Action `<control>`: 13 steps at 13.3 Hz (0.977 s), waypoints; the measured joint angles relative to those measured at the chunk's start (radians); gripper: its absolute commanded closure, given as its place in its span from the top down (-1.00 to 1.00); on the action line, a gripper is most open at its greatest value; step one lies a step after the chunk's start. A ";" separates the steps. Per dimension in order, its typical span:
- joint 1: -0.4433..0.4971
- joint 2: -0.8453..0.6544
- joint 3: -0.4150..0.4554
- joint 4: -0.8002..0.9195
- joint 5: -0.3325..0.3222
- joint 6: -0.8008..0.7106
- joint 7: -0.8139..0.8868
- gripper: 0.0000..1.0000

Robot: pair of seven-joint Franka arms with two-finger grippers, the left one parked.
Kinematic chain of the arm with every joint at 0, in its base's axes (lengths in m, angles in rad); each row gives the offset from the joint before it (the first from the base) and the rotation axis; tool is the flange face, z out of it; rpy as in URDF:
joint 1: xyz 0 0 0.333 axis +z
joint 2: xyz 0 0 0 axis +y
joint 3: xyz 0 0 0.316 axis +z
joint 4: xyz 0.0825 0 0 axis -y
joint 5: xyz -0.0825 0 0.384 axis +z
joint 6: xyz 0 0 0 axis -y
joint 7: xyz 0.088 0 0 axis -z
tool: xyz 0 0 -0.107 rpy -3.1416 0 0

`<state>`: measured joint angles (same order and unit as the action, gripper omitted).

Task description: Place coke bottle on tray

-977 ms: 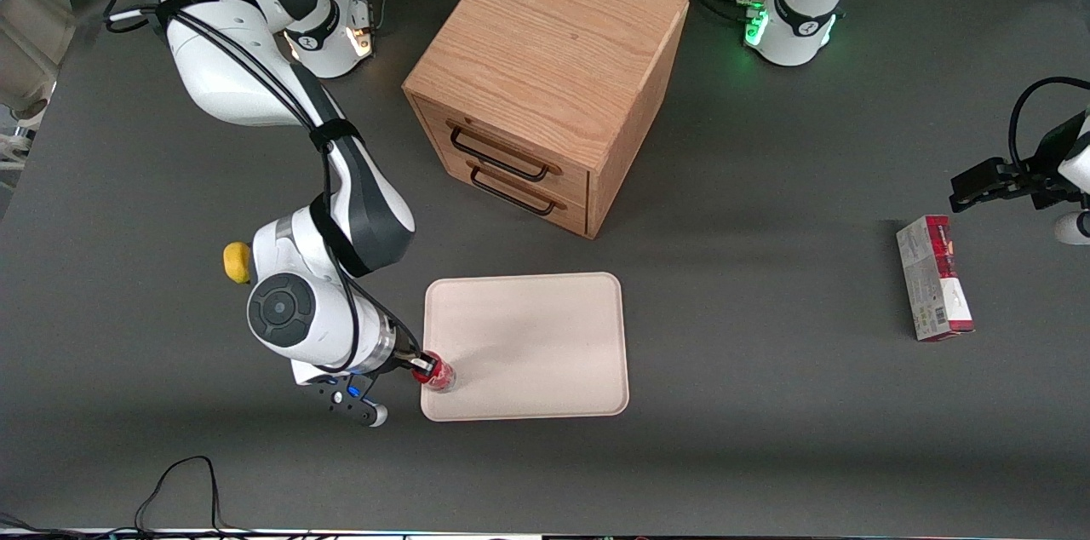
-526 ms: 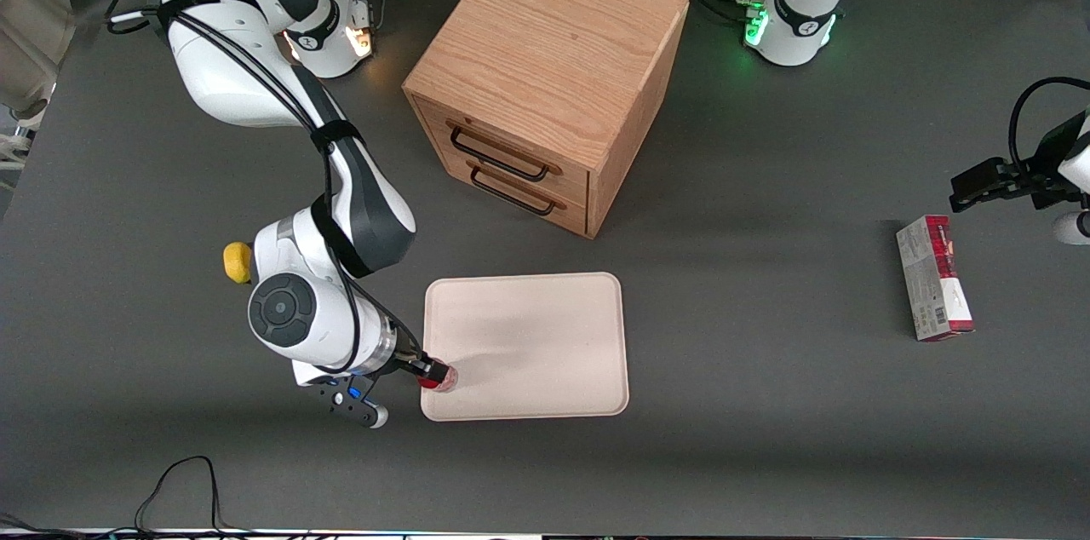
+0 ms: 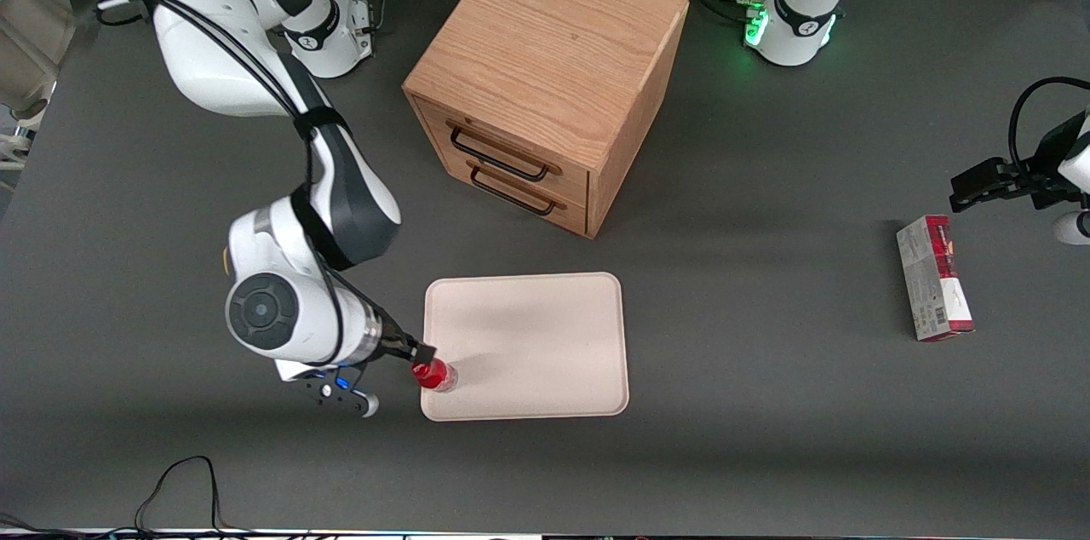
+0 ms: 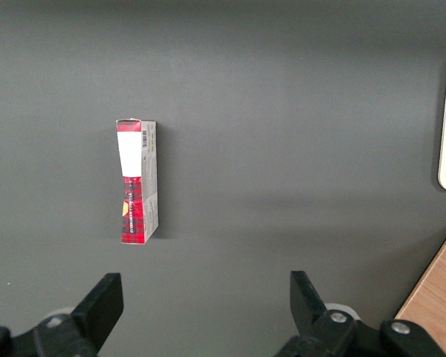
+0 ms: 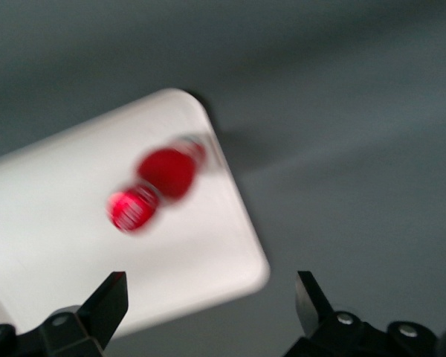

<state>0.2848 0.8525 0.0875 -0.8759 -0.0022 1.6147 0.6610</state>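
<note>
Small red coke bottle with red cap and clear base: upright on the tray, at the tray's corner nearest the front camera toward the working arm's end of the desk; free of the fingers.

Large flat cream rectangular tray with rounded corners and low rim: flat on the dark grey desk top, near the desk's front edge.

Black two-finger gripper: just beside and above the bottle's cap, over the tray's edge; fingers spread apart, nothing held between them.

Red-and-grey rectangular carton: lying flat toward the parked arm's end of the desk, well apart from the tray.

Light oak two-drawer wooden cabinet with dark wire handles: farther from the front camera than the tray, near the middle of the desk's rear edge, turned at an angle; both drawers closed.
</note>
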 measured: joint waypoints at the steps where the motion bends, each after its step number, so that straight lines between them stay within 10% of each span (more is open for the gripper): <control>1: -0.026 -0.042 -0.002 -0.013 0.005 -0.058 -0.076 1.00; 6: -0.181 -0.423 -0.010 -0.394 0.040 -0.118 -0.454 1.00; 13: -0.096 -0.947 -0.169 -0.984 0.040 0.026 -0.700 1.00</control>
<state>0.1891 -0.0942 -0.0813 -1.8598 0.0381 1.6409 -0.0392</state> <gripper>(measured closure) 0.000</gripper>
